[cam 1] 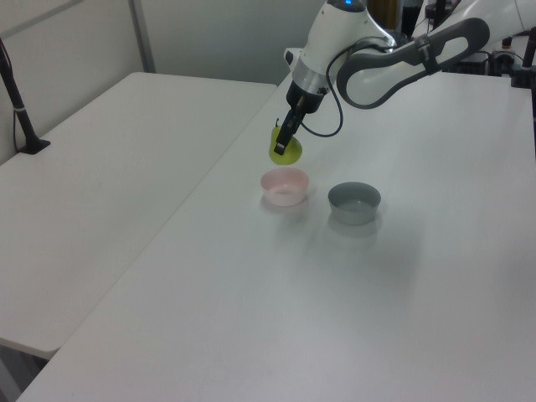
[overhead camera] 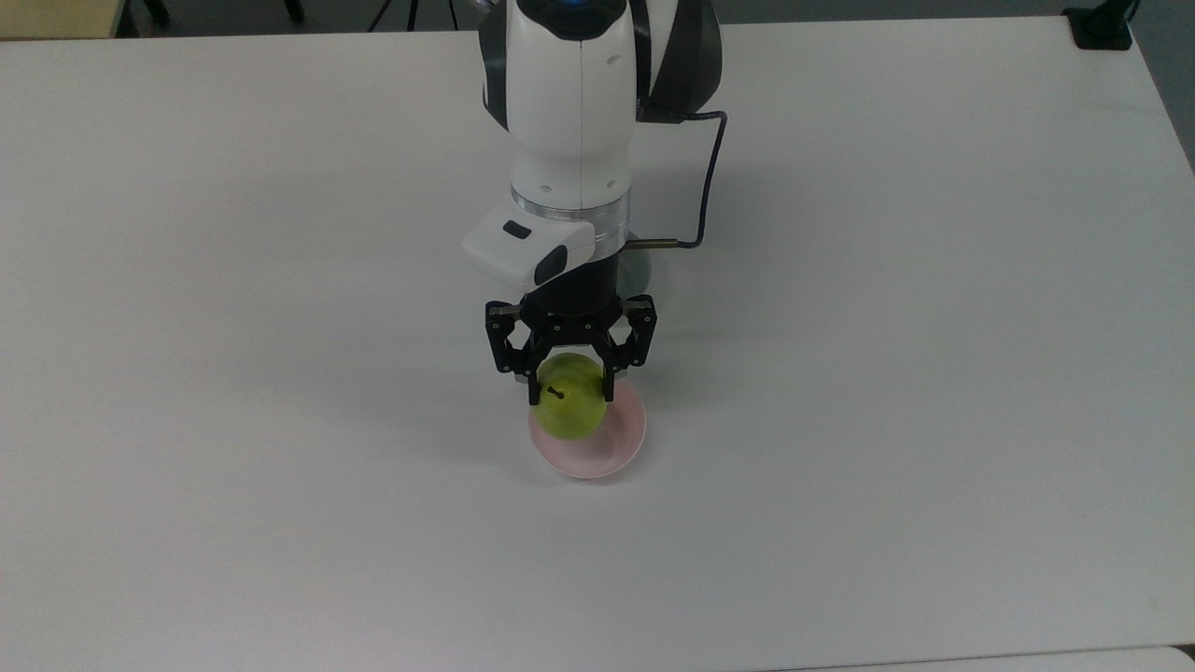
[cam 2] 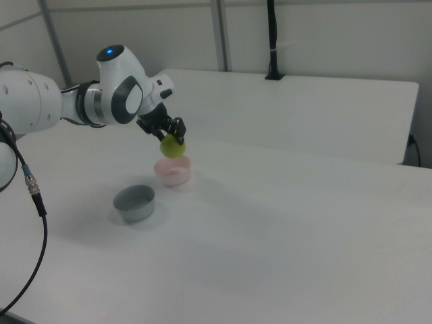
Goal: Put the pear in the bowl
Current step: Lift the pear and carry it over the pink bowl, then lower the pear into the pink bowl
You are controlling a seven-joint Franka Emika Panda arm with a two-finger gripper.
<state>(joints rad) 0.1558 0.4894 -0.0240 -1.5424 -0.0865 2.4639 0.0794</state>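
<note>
The pear (overhead camera: 570,409) hung in the air, clamped between the black fingers (overhead camera: 535,385) of the pincer (overhead camera: 571,390), its dark stem toward the camera in the top view. It was clear of the surface (overhead camera: 896,392) and sat above the pale pink bowl (overhead camera: 616,448), covering the bowl's upper-left part in the top view. In the left view the pear (cam 1: 284,147) floated just above and behind the bowl (cam 1: 285,186); in the right view the pear (cam 2: 173,148) was directly over the bowl (cam 2: 173,172), not touching it. The grey bowl (cam 1: 353,202) stood just beside the pink one, on the left view's right. A dark cable (overhead camera: 711,177) looped from the white arm (overhead camera: 571,103).
</note>
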